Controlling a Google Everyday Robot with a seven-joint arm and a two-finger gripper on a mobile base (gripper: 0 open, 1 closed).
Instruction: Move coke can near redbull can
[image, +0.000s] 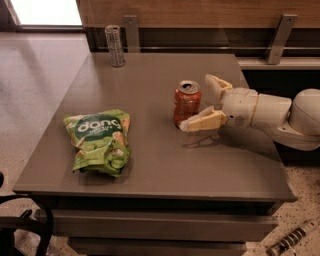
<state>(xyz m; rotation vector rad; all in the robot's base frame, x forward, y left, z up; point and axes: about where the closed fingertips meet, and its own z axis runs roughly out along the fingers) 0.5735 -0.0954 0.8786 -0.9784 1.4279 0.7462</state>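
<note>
Three things sit on the grey table (150, 170), and nearest the front edge, on the left side, a crumpled green snack bag (100, 141) with white lettering lies flat. Further back and right of the middle stands the coke can (187, 103), upright, orange-red with a silver top and an opened tab. The cream-coloured arm (272, 112) reaches in from the right edge at about the same depth, and its gripper (197, 103) is spread wide around the right side of that can. The nearer finger (202, 121) lies low along the can's front, with its tip at the can's base; whether it touches cannot be told. The farther finger (216, 85) stands just behind and to the right of the can with a small gap showing, so nothing is clamped. Well apart from all this, at the far left of the table near its back edge, the redbull can (115, 45) stands upright, slim and silver-grey. Behind the table runs a wooden wall with two metal brackets (276, 38).
</note>
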